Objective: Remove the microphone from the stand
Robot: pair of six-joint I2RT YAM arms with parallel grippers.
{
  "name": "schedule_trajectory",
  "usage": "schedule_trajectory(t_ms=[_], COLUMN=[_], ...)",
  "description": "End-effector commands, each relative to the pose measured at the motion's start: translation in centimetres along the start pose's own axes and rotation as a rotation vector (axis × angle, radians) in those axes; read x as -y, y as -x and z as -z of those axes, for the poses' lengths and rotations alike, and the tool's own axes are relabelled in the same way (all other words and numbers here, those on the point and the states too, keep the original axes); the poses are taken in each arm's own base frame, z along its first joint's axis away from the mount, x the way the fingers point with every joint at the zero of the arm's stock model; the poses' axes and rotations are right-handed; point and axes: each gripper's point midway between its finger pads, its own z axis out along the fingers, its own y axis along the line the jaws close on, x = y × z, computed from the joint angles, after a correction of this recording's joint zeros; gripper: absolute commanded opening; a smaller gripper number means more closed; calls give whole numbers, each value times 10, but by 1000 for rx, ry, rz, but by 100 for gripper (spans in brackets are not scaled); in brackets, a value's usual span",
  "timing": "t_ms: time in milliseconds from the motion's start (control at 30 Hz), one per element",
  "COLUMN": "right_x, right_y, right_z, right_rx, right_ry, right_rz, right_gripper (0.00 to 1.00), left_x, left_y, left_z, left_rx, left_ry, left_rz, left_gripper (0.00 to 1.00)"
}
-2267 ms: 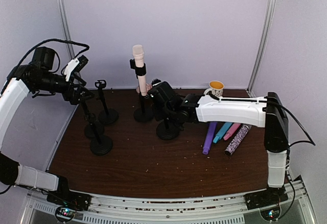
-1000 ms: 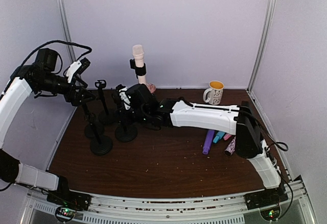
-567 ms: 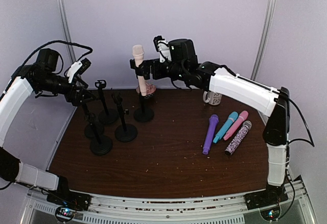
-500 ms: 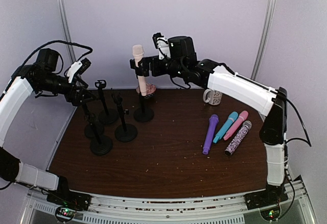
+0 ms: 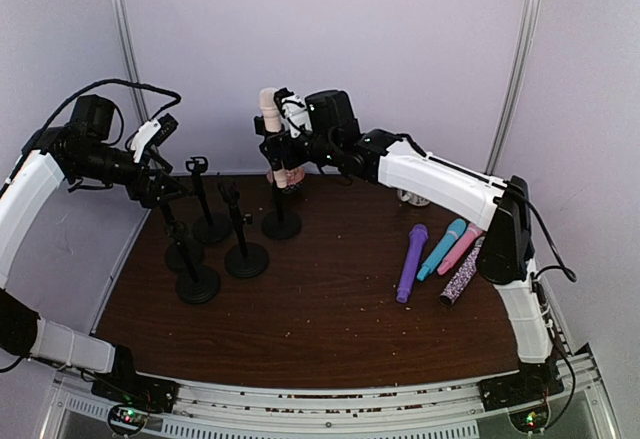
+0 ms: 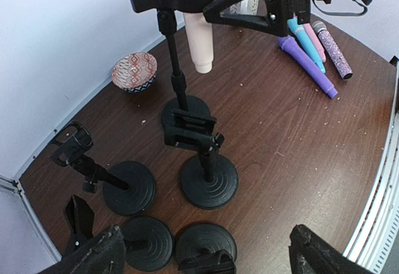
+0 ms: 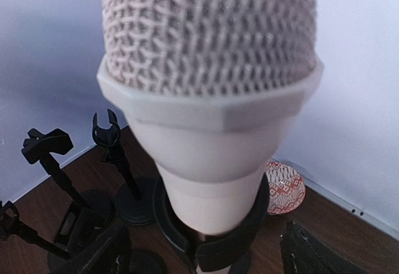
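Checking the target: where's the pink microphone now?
Top view, back centre-left: the microphone stands clipped in its stand, with the open right gripper straddling it.

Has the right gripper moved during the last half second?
Yes. The right gripper moved left, closer to the pink microphone, which stayed put.

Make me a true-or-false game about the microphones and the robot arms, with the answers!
1. The pale pink microphone sits clipped in its tall black stand. True.
2. Four loose microphones lie on the brown wooden table. True.
3. The right end effector is shut on the pale pink microphone. False: its jaws stand open, one on either side of it.
4. The left end effector holds a stand. False: it is open and holds nothing, above the empty black stands.
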Motion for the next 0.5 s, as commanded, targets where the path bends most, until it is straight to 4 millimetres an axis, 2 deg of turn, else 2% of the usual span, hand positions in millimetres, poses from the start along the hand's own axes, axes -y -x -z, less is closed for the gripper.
schedule_trajectory(t_ms=[0,233,467], right_x=[6,8,8], right_y=[27,35,39], right_z=[-5,-15,-10], right_rx=[107,173,175], right_ry=[-29,-48,-56], right_rz=[27,27,16], right_gripper=[79,62,33], left_x=[0,0,-1], left_y=[11,9,6], left_z=[10,10,10], left_rx=[32,23,16], left_ry=[15,20,26], left_rz=[-32,-31,-28], left_gripper=[94,94,94])
